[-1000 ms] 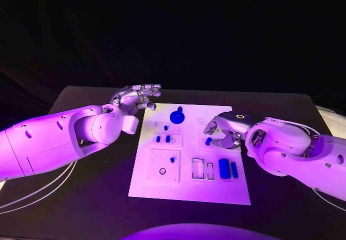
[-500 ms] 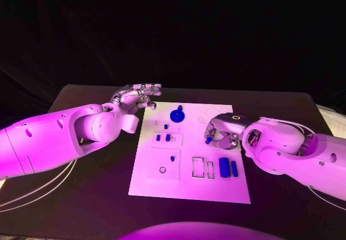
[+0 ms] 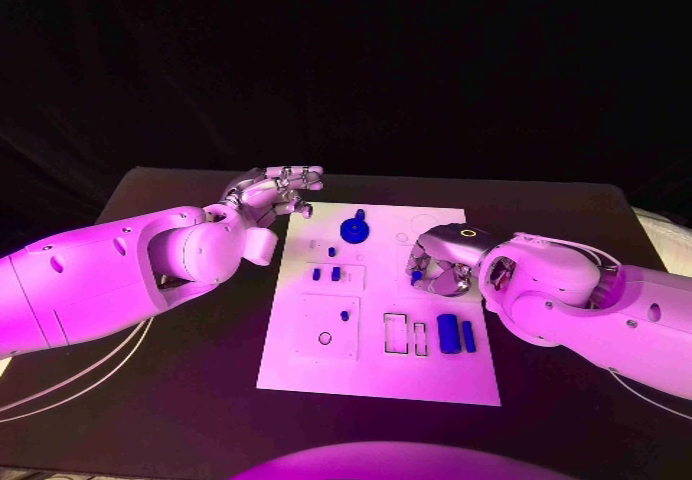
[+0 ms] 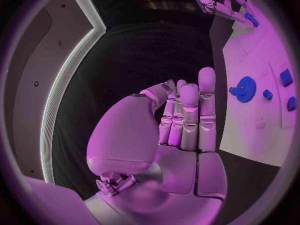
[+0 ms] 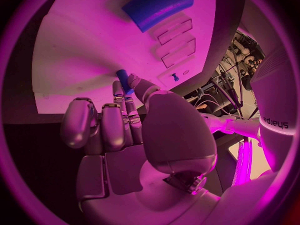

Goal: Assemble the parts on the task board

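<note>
Left hand (image 3: 274,190) hovers off the task board's (image 3: 378,375) far left corner, above the black table (image 3: 173,400); fingers curled together, nothing in them. On the board, left to right: two small blue parts (image 3: 326,273) side by side in a recess, a blue gear (image 3: 355,232) near the far edge, then two blue cylinders (image 3: 456,333) lying flat near the right edge. Right hand (image 3: 440,265) sits over the board's right side, pinching a small blue peg (image 5: 123,79) at its fingertips; peg tip's height over the board surface, and any contact, unclear.
</note>
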